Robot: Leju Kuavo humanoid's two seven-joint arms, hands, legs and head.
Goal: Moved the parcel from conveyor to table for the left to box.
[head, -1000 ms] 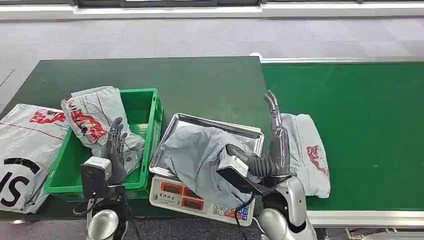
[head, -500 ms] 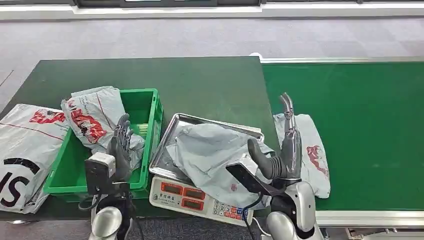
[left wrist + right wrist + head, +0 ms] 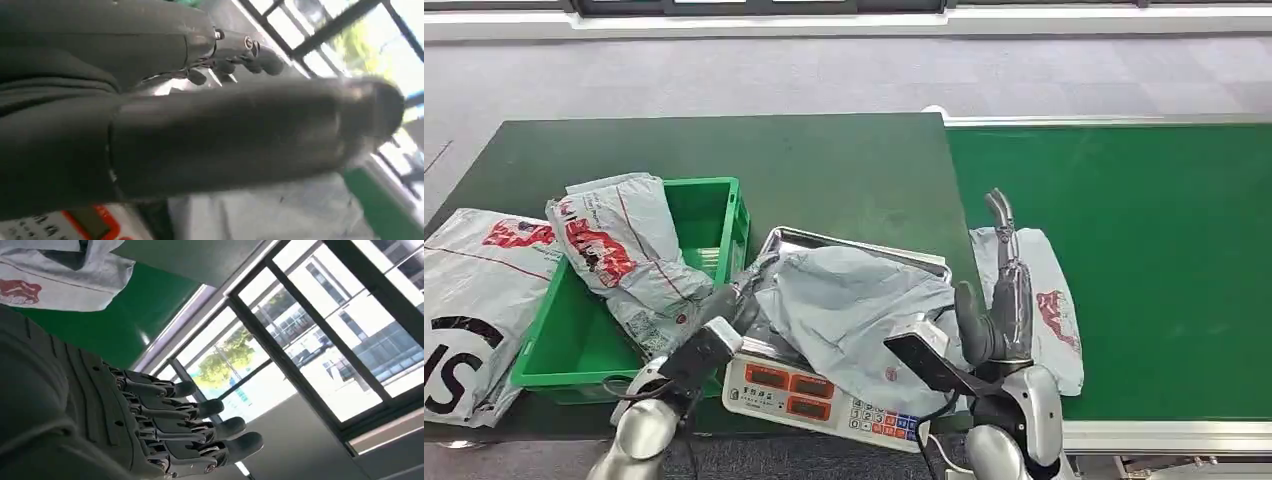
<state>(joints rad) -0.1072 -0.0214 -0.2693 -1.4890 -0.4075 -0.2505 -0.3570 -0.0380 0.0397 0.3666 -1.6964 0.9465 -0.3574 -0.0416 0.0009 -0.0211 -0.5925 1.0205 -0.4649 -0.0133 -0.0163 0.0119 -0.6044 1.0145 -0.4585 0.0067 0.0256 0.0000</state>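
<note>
Right robot hand [image 3: 1004, 300]: I see it raised upright between the scale tray and the belt, fingers straight and spread, nothing in it.
Left robot hand [image 3: 729, 300]: I see it reaching low across the crate's corner toward the tray; fingers stretched out, touching the parcel's edge, nothing gripped that I can tell.
Parcel [image 3: 854, 315]: grey bag, crumpled, lying on the tray [image 3: 789, 240] of the scale [image 3: 809, 395]; long axis runs from the crate side toward me, one end draped over the keypad side.
Around: green crate [image 3: 714, 215] beside the scale, a printed bag [image 3: 619, 250] leaning in it; another bag [image 3: 1049, 305] on the conveyor [image 3: 1144, 250]; a large bag [image 3: 474, 290] on the counter [image 3: 804, 165].
</note>
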